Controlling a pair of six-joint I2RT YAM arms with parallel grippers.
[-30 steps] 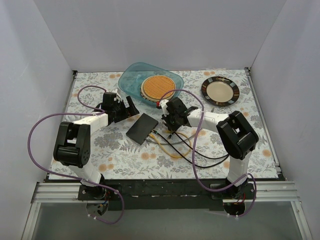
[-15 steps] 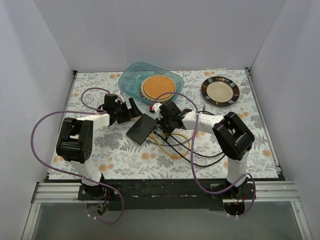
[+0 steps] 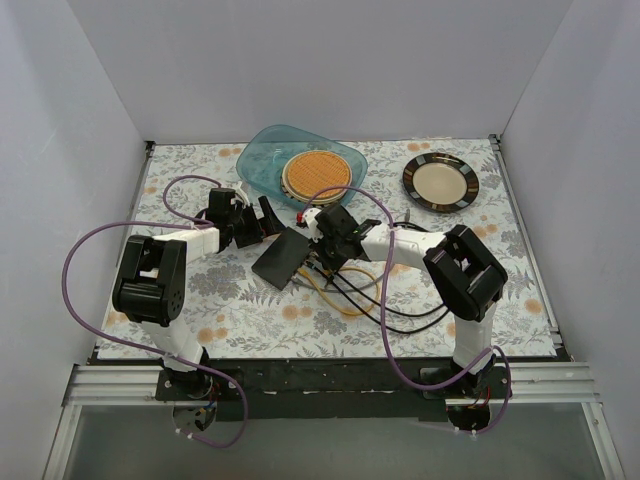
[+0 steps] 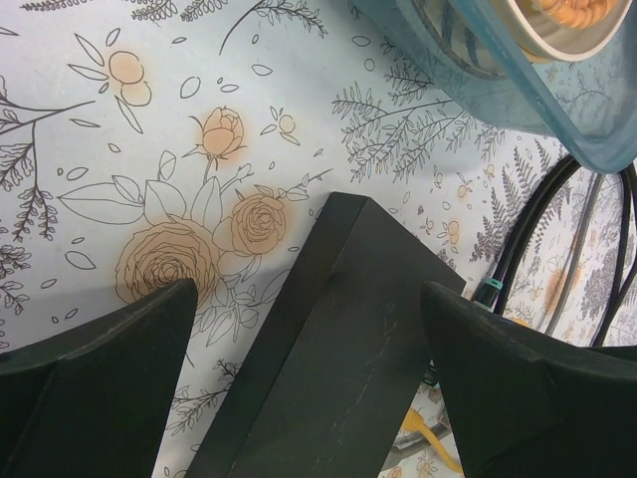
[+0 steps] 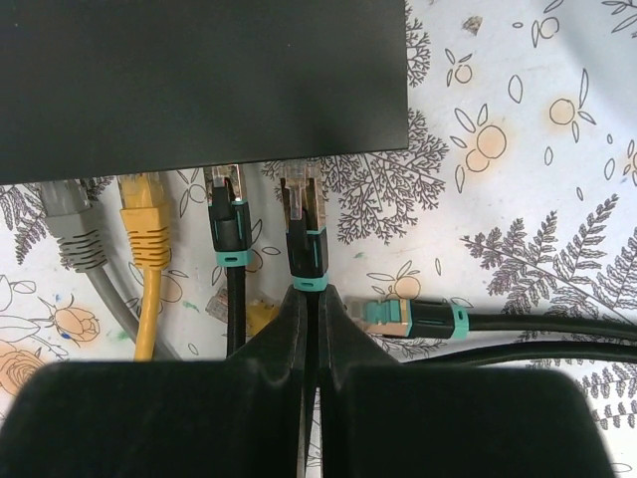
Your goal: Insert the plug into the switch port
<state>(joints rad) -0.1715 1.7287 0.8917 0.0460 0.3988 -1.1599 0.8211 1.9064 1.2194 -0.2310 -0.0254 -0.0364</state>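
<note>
From above, the switch [image 3: 283, 257] lies between the two grippers, with the left gripper [image 3: 266, 222] at its far left side; left wrist: its jaws stand spread astride a switch corner, so close them to brace the box; right wrist: the right gripper [image 5: 311, 299] pinches the plug [image 5: 304, 214], whose tip is at the switch's port edge; push straight, unskewed.

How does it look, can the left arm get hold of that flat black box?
Probably yes: the left gripper is open, straddling one end of the switch, with nothing in between.
</note>
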